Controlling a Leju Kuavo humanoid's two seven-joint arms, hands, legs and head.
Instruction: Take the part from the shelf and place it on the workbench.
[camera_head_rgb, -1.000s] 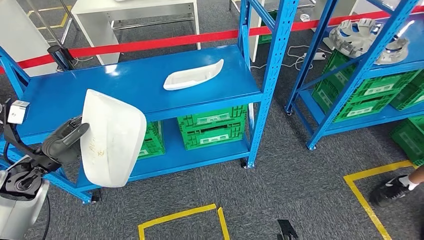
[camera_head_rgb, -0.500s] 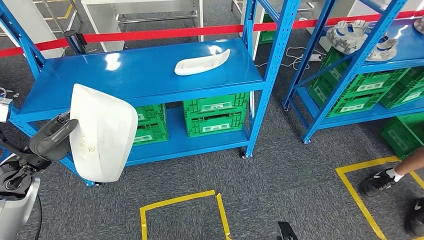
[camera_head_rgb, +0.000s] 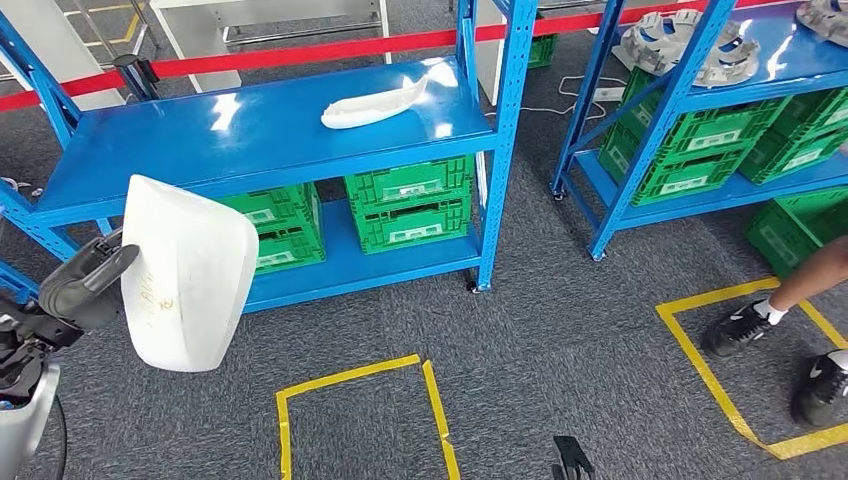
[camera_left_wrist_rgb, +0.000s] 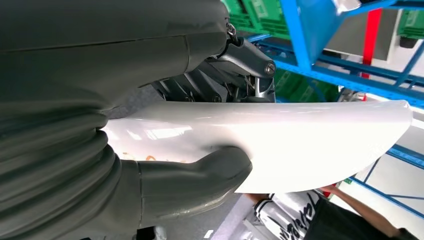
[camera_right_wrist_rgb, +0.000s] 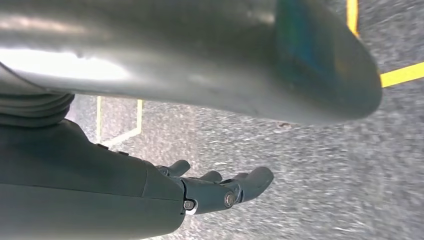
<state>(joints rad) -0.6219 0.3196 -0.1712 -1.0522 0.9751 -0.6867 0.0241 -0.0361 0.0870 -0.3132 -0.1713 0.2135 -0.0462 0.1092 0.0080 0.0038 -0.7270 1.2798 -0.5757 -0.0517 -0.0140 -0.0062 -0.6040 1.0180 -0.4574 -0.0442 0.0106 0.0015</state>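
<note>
right hand (camera_right_wrist_rgb: 220, 192) empty, fingers (camera_right_wrist_rgb: 257, 180) extended, grey carpet (camera_right_wrist_rgb: 325, 165), yellow tape (camera_right_wrist_rgb: 400, 75)

The head view looks forward and down from high on the robot, onto the blue shelf (camera_head_rgb: 270, 140) far ahead and the grey carpet (camera_head_rgb: 560, 340) near. The left wrist view sits very close behind the left hand (camera_left_wrist_rgb: 125, 145), facing the same shelf frame. The right wrist view looks down, close behind the right hand (camera_right_wrist_rgb: 215, 190), at the same carpet.

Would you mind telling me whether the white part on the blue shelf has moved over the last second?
No. The white part keeps its place near the blue shelf's right upright; the whole picture shifted, so the camera moved.
</note>
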